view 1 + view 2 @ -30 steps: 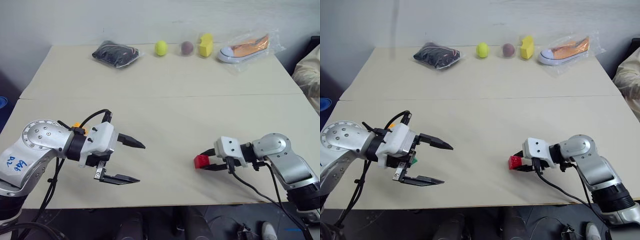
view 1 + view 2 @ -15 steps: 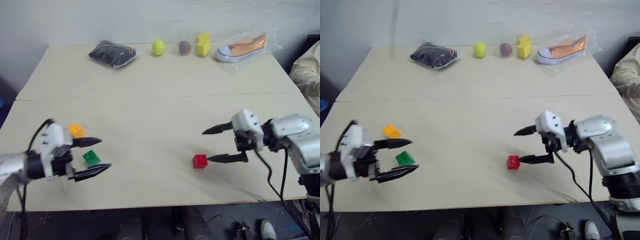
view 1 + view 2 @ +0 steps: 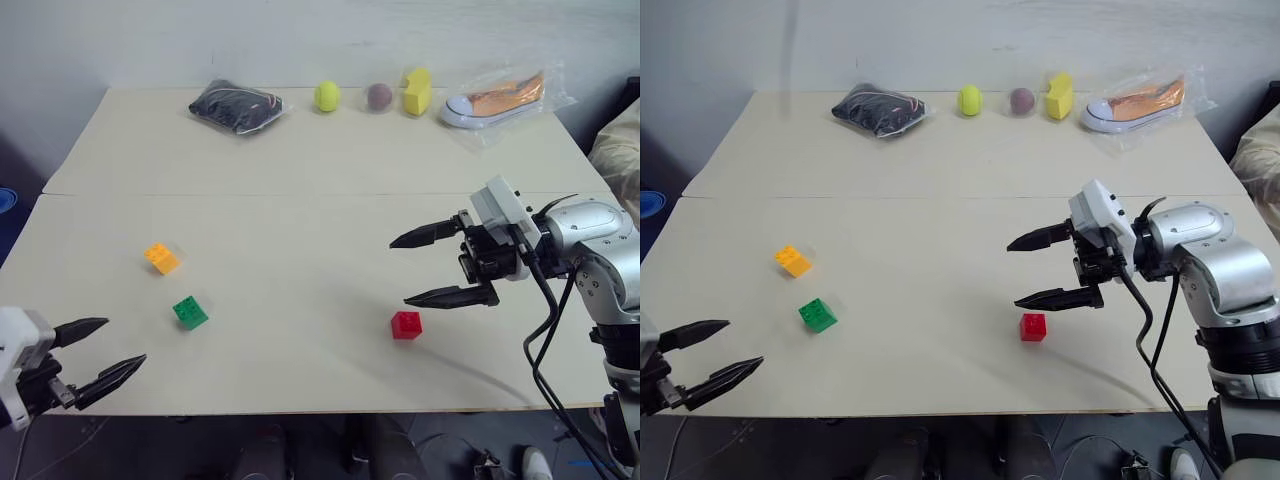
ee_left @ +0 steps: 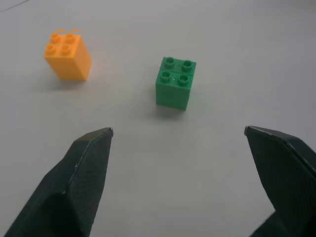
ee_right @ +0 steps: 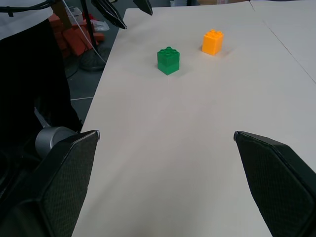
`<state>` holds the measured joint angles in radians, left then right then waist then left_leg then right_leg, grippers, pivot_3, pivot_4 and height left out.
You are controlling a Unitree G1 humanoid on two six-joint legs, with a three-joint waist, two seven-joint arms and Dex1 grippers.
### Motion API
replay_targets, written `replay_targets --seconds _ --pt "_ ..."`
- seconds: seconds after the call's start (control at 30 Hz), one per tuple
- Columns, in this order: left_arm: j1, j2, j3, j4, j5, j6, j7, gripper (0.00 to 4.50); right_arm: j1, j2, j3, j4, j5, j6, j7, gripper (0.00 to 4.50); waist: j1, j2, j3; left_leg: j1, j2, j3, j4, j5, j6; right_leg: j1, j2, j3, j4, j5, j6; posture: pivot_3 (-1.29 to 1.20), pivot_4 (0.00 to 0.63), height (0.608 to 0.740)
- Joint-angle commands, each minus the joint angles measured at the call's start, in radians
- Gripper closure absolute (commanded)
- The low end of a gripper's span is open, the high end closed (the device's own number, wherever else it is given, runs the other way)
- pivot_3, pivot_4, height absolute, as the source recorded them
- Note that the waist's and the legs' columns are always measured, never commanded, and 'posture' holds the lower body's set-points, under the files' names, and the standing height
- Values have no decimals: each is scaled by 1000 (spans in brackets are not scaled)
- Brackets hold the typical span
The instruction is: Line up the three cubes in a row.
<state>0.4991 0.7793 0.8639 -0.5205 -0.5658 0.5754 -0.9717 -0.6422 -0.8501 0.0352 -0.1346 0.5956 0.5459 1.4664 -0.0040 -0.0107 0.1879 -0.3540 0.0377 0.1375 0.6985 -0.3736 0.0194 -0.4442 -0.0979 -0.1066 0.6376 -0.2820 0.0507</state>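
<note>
My right pincer hangs above the table on the right side, its two black fingers spread wide apart and holding nothing. The red cube sits free on the table just near of it and below, studs up. My left pincer is at the near left corner, above the tabletop, fingers likewise apart and empty. The green cube lies on the left half, and the orange-yellow cube a little farther and to the left of it; those two are near each other, while the red one is well apart from both.

The risk I see is in the spacing. The red cube stands far off to the right, so any row I call finished now would be broken by a large gap. If I carry red leftward and set it down carelessly, I could knock the green cube and skew it. The green and orange-yellow cubes also sit turned at slightly different angles, so a grasp across their corners could twist or flick one away. Reaching in with my left pincer from above the table, I might catch the tabletop.
</note>
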Motion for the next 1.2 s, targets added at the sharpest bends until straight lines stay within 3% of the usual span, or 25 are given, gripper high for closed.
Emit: replay_targets --seconds 0.03,0.33,0.7,0.8,1.07,1.2 --pt "-59 39 -64 47 13 -21 10 0 -7 0 -23 -43 21 4 -18 34 -2 0 0 0 0 0 0 0 0 0 0 0 0 0 0 0 150 740" --pt "-369 132 -395 292 133 -88 15 0 94 -7 -78 -184 53 25 -123 34 -1 0 0 0 0 1 -1 0 0 0 0 0 1 0 0 0 150 740" --pt "-543 108 -660 495 275 -221 11 0 137 -7 -106 -259 96 53 -218 34 -2 0 0 0 0 3 -1 0 0 -1 2 0 1 0 0 0 150 740" --pt "-564 93 -683 526 299 -246 23 531 144 -11 -111 -269 104 56 -226 0 1 0 0 1 0 4 -1 1 0 -1 1 1 2 0 0 0 150 740" --pt "-524 96 -671 448 248 -267 -35 2952 145 -37 -113 -257 98 58 -219 0 0 0 0 1 0 4 0 1 0 -1 1 1 3 0 0 0 150 740" --pt "-553 105 -707 271 159 -187 -92 2960 174 -78 -126 -251 95 53 -193 0 5 0 0 0 0 3 0 1 0 -1 1 0 2 0 0 0 150 740"
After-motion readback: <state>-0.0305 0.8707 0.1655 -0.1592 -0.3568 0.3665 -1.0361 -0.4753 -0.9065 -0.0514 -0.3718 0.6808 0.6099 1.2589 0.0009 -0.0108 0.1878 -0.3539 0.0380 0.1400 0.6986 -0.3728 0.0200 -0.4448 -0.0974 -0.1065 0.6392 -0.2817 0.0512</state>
